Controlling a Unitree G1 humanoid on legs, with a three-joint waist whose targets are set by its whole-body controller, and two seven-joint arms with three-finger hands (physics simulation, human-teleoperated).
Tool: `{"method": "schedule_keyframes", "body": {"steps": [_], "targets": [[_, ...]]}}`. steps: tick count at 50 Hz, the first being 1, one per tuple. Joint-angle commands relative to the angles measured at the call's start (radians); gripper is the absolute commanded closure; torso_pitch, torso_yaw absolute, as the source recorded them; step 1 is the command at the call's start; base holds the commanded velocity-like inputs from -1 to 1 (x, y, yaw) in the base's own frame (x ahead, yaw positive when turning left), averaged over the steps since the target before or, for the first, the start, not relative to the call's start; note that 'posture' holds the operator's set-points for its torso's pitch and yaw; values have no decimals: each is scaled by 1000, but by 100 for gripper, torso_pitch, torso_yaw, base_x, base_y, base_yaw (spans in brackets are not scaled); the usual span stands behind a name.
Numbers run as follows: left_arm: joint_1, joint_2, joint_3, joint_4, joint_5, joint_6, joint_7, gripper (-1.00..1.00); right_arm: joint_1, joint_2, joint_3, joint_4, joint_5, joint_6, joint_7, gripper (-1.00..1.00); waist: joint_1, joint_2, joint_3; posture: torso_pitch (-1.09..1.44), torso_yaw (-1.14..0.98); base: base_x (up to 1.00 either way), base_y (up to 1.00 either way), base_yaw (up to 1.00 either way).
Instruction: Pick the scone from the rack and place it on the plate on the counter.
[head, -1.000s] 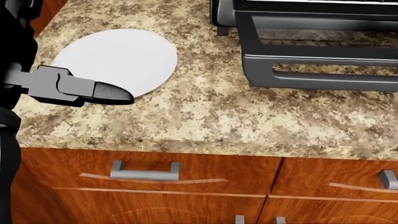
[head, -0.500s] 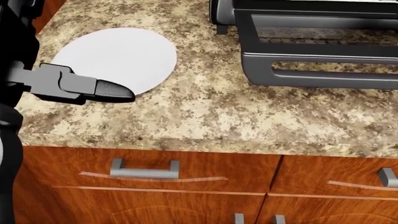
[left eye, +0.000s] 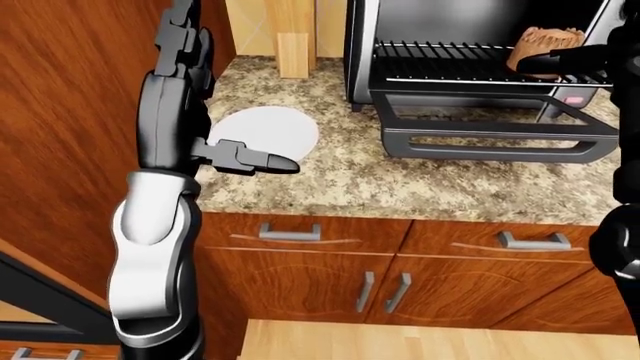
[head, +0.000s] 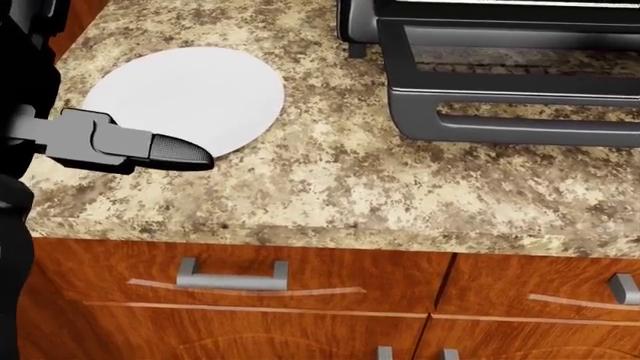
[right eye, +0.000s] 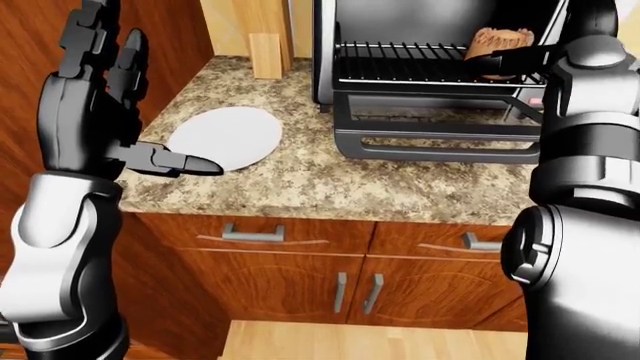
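Showing glossy black forearms joined to silver-white rounded upper arm shells, with black collars at the joints. Ending in a left hand built of blocky dark grey segmented fingers, each tipped with a black, finely ribbed rounded pad. Repeating the same grey and black shells on the right arm.

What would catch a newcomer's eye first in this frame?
The brown scone on the toaster oven rack at the left-eye view's upper right, with the right hand reaching it. Next, the bare white plate on the speckled counter, the raised left hand beside it.
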Motion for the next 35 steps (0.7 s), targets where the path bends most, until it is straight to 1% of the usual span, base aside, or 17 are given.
{"method": "schedule_keyframes", "body": {"steps": [1, 3, 6, 11, 16, 18, 23, 32, 35], "targets": [[-31, 6, 6, -18, 1, -30, 6, -100, -36, -14, -1, -41, 1, -27, -2, -100, 0, -6, -28, 0, 0, 0, 0, 0], [-35, 5, 4, -8, 3, -37, 6, -100, -34, -13, -2, -41, 5, -26, -1, -90, 1, -6, -27, 0, 0, 0, 0, 0], [-38, 6, 4, -3, 4, -38, 6, -100, -35, -10, 0, -42, 8, -24, 5, -81, 0, -7, -28, 0, 0, 0, 0, 0], [-23, 11, 15, -41, -2, -17, 2, -100, -30, -4, 2, -45, 9, -22, 11, -73, -1, -6, -28, 0, 0, 0, 0, 0], [-16, 12, 16, -37, -2, -24, 4, -100, -20, 2, 0, -52, 14, -18, 17, -69, 0, -6, -27, 0, 0, 0, 0, 0], [-17, 11, 14, -29, -2, -31, 6, -100, -18, 5, 1, -53, 15, -17, 19, -62, 0, -6, -27, 0, 0, 0, 0, 0], [-14, 13, 15, -32, 0, -29, 6, -100, -14, 10, 1, -51, 17, -22, 18, -59, 0, -5, -28, 0, 0, 0, 0, 0], [-13, 13, 15, -25, 1, -37, 8, -100, -16, 5, 0, -57, 21, -18, 20, -34, -1, -5, -28, 0, 0, 0, 0, 0], [-14, 13, 14, -22, 3, -38, 8, -100, -18, 4, -1, -58, 22, -19, 18, -21, -1, -5, -28, 0, 0, 0, 0, 0]]}}
